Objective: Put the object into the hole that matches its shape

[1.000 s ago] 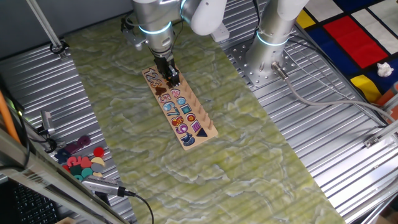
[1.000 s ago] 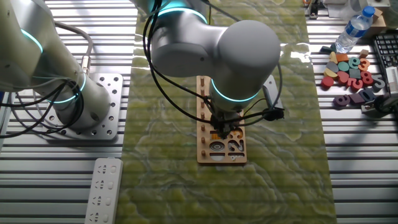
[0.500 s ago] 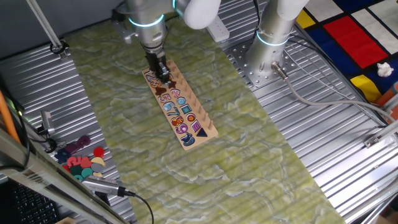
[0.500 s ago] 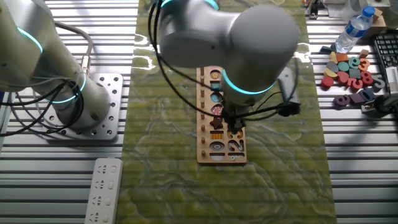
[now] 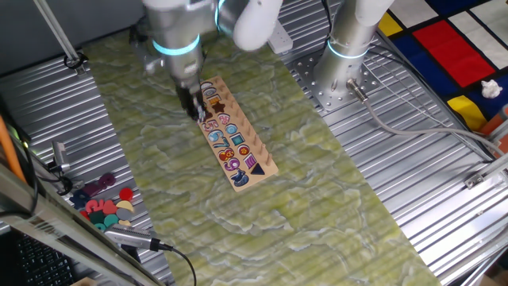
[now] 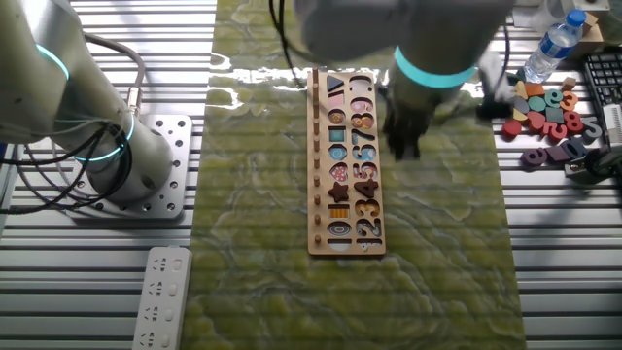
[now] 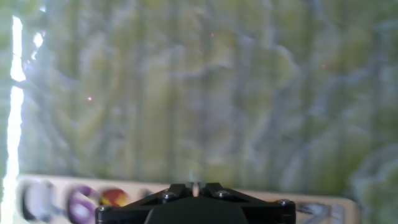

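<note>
The dark reddish-brown star piece (image 6: 337,192) lies in the star hole of the long light-wood puzzle board (image 6: 318,146). It also shows in one fixed view (image 5: 220,103) on the board (image 5: 267,164). My gripper (image 6: 403,148) hangs beside the board's right edge, apart from the star, over the green mat. In one fixed view the gripper (image 5: 193,109) is just left of the board. In the hand view the gripper (image 7: 195,185) has its jaws together with nothing between them, and the board (image 7: 56,186) is a blurred strip at the bottom.
Loose coloured pieces (image 6: 549,109) lie off the mat, also seen in one fixed view (image 5: 103,202). A water bottle (image 6: 549,49) stands near them. A second arm's base (image 6: 107,146) and a power strip (image 6: 162,297) sit on the ribbed metal table.
My gripper has left the star on the board and moved sideways off the board and up its length. The star stays in its recess.
</note>
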`<state>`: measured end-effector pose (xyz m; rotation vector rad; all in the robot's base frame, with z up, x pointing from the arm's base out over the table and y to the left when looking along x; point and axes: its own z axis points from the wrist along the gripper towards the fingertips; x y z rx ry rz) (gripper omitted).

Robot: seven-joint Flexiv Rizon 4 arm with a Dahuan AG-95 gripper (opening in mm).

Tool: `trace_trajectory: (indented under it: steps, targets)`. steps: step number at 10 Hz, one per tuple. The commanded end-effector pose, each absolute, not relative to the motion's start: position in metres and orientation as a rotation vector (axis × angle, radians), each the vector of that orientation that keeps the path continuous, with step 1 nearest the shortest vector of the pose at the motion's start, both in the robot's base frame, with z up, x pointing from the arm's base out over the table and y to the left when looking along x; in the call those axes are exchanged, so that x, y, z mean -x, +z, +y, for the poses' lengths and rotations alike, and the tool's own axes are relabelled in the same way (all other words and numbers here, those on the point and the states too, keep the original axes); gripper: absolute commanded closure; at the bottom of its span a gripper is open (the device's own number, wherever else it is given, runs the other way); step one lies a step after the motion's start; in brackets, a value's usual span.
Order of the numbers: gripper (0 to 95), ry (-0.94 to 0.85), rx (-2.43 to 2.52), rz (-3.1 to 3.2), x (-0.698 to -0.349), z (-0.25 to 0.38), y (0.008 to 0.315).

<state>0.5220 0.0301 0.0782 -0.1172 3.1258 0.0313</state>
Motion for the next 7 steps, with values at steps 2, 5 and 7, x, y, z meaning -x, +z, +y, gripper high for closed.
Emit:
trace_trajectory:
  steps: [2,5,7]
  targets:
    - [95.0,-0.003,0.088,3.131,-0.546,0.074,0.077]
    - [95.0,0.016,0.094,3.128,-0.544,0.082,0.086]
    - [95.0,0.015,0.127,3.133,-0.541,0.084,0.091]
